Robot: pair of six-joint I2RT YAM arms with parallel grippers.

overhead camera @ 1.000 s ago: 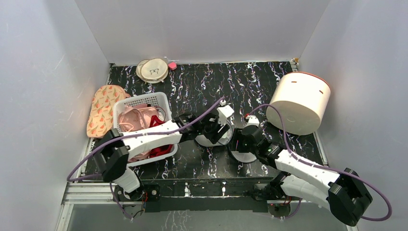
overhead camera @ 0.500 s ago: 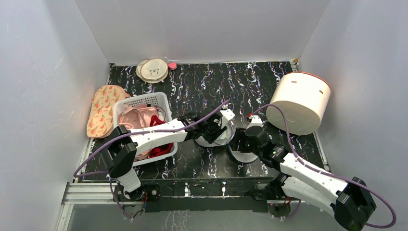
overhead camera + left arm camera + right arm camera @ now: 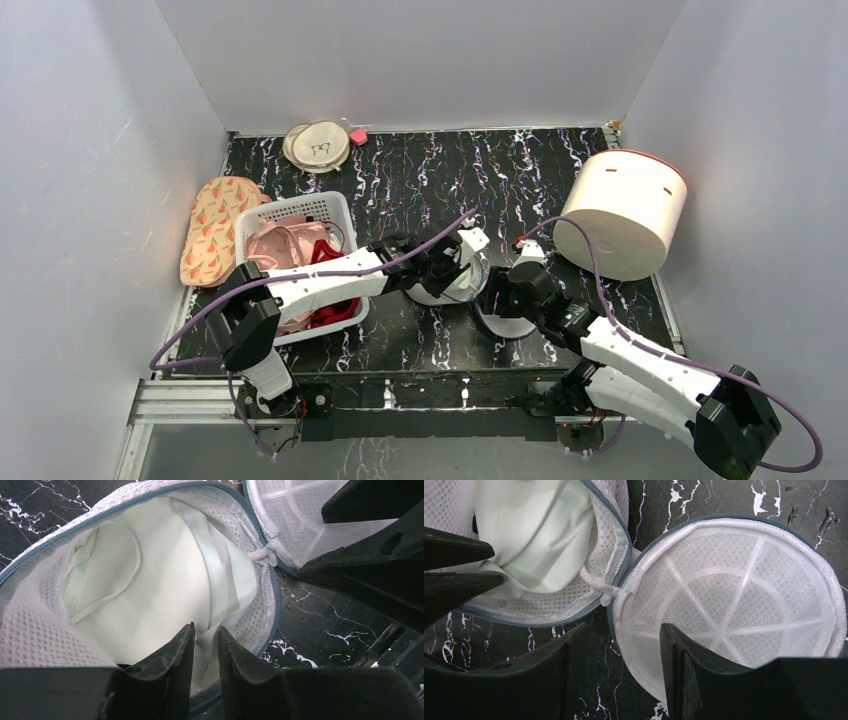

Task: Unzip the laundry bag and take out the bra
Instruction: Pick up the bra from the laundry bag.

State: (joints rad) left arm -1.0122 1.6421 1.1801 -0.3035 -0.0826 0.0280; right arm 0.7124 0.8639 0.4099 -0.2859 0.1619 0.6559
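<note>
The laundry bag lies unzipped in two hinged white mesh halves on the dark table. The left half holds the pale cream bra. The right half is empty and shows its ribs. My left gripper reaches into the left half, closing on a fold of the bra at the near rim. My right gripper is open and straddles the rim of the empty half, one finger inside it and one over the table.
A white basket with pink and red garments stands to the left. A big cream cylinder drum stands at the right. Flat beige discs lie at the back, and a carrot-patterned pad lies by the left wall.
My left gripper has shifted slightly right and down into the open bag half. My right arm has hardly moved. Almost nothing has moved in the last half second.
</note>
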